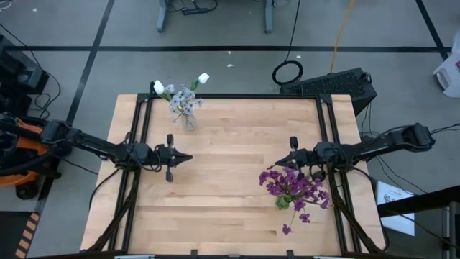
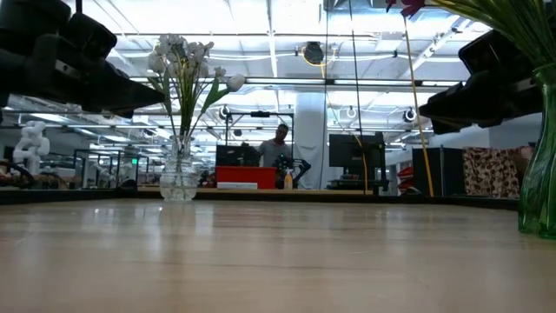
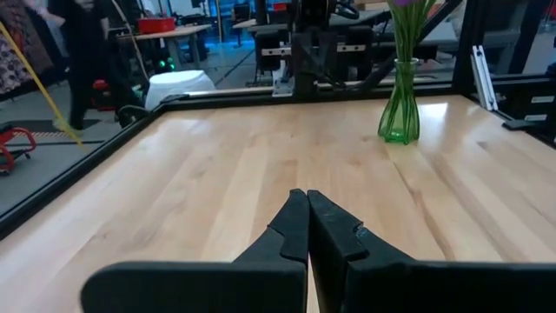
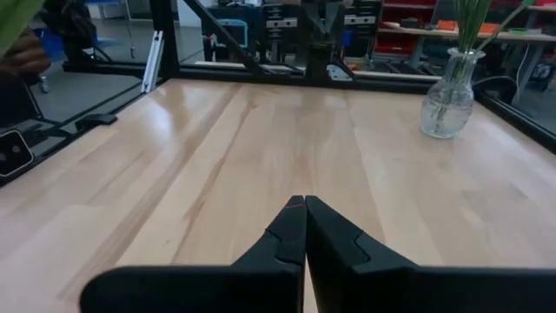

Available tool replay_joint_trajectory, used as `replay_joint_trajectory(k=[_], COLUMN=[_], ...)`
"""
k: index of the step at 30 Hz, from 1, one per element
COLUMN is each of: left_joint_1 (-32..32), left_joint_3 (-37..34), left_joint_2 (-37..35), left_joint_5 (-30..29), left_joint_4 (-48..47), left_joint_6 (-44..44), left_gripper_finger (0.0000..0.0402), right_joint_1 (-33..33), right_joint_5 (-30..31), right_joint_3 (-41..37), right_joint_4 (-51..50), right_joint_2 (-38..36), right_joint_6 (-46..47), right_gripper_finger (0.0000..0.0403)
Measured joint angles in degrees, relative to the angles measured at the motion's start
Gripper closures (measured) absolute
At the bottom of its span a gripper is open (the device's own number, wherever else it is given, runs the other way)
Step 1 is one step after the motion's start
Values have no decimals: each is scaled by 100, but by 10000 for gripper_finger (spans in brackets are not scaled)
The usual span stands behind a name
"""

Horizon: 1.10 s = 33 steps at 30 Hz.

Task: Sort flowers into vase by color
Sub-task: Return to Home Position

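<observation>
Evidently, the sorting was at or near its end at this moment. You would have found the flowers divided between two vessels. The transparent vase (image 1: 190, 121) stood near the far left corner of the bench (image 1: 237, 137) and held the white tulips (image 1: 203, 78) together with the pale grey-blue clusters (image 1: 181, 99). The green vase (image 1: 284, 203) stood on the right half of the bench, toward the near edge, and held the purple flowers (image 1: 296, 185), whose heads spread wide over its rim. The two vases stood well apart. No loose stem showed on the bench boards in any view, so you could judge that nothing was left to pick up.

The left gripper (image 1: 188, 157) hung above the left half of the bench, pointing toward the centre. Its jaws were clenched together with nothing between them, as the left wrist view confirmed. The right gripper (image 1: 279, 163) hung above the right half, pointing back at the left one, with the purple heads just beside it in the high view. Its jaws were likewise closed on nothing. Neither gripper touched a vase or a stem.

You could judge the step in hand to be the retreat of both arms to their rest pose, with nothing else left to do. One risk applied: the right arm lay close by the purple flowers, and a careless sweep might have brushed them or tipped the green vase.
</observation>
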Motion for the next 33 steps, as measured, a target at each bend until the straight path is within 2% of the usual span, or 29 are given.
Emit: replay_joint_trajectory(k=[16,33], left_joint_1=[0,10], left_joint_3=[0,-4], left_joint_2=[-1511,-2908], left_joint_5=[0,176], left_joint_4=[-1565,-2779], left_joint_6=[7,343], left_gripper_finger=[400,400], right_joint_1=[0,0], right_joint_5=[4,-11], right_joint_3=[0,0], right_joint_4=[-824,-1447], right_joint_2=[-1016,-1855], right_joint_6=[-77,-156], right_gripper_finger=[403,403])
